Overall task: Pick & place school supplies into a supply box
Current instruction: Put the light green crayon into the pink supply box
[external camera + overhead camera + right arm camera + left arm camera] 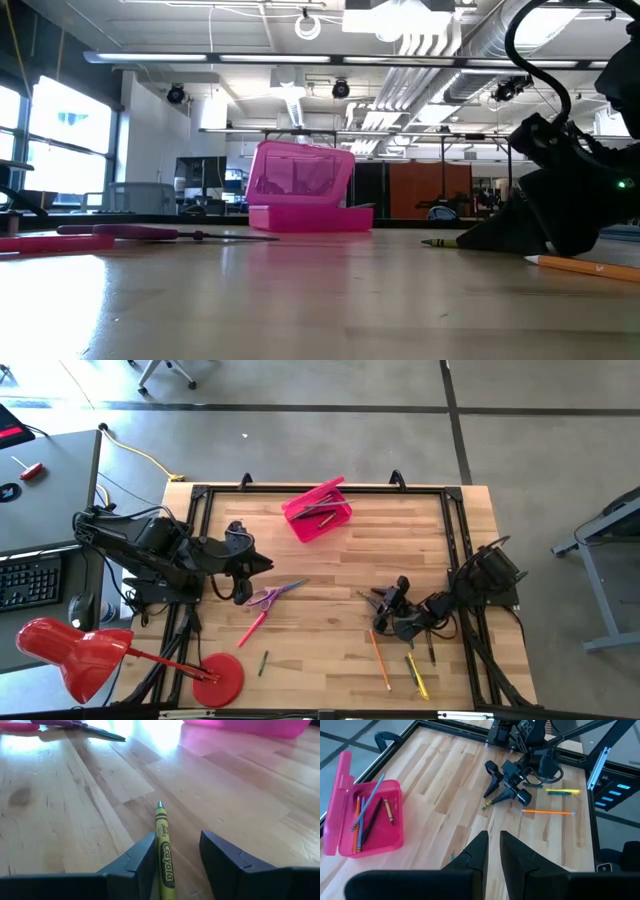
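The pink supply box (318,512) stands open at the table's far middle, lid up, with several pencils (370,815) lying inside. My right gripper (177,855) is low over the table's right half, open. A yellow-green crayon (163,851) lies flat on the wood between its fingers, close along one finger (135,862). My left gripper (492,852) hangs high over the left half with a narrow gap between its fingers and nothing in it. Purple scissors (268,597) and a pink pen (252,628) lie on the table near it.
An orange pencil (380,660), a yellow pen (417,675) and a black pen (432,650) lie near the front right. A dark green pencil (263,662) lies front middle. A red lamp's base (220,678) sits at the front left. Bare wood stretches between crayon and box.
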You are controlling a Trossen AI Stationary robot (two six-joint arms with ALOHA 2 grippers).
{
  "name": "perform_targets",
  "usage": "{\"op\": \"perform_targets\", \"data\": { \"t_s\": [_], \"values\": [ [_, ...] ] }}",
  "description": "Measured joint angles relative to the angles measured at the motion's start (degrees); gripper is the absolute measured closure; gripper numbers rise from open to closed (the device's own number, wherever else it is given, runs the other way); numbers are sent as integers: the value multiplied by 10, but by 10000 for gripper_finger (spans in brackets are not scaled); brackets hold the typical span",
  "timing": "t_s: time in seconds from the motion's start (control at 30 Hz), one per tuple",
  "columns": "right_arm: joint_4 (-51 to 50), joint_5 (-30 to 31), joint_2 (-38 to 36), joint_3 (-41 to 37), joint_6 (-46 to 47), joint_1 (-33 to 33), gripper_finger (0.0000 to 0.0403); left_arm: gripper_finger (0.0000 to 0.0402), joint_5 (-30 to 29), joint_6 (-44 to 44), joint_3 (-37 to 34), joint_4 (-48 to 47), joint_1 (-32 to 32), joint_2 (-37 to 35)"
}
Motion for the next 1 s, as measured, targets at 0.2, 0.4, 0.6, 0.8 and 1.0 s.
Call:
{"op": "perform_targets", "data": {
  "t_s": [0.2,0.4,0.6,0.8,1.0],
  "values": [
    [30,-2,7,-2,-39,3,309,321,0,0,0,0,0,0],
    [59,-6,8,-5,-61,-10,391,321,0,3,0,0,0,0],
    [177,-52,-18,-5,-233,-62,377,321,0,3,0,0,0,0],
    [233,-164,-40,39,-408,-216,392,321,-13,7,0,-1,0,0],
    [167,-339,-42,160,-593,-362,386,321,-14,16,0,0,0,0]
  ]
}}
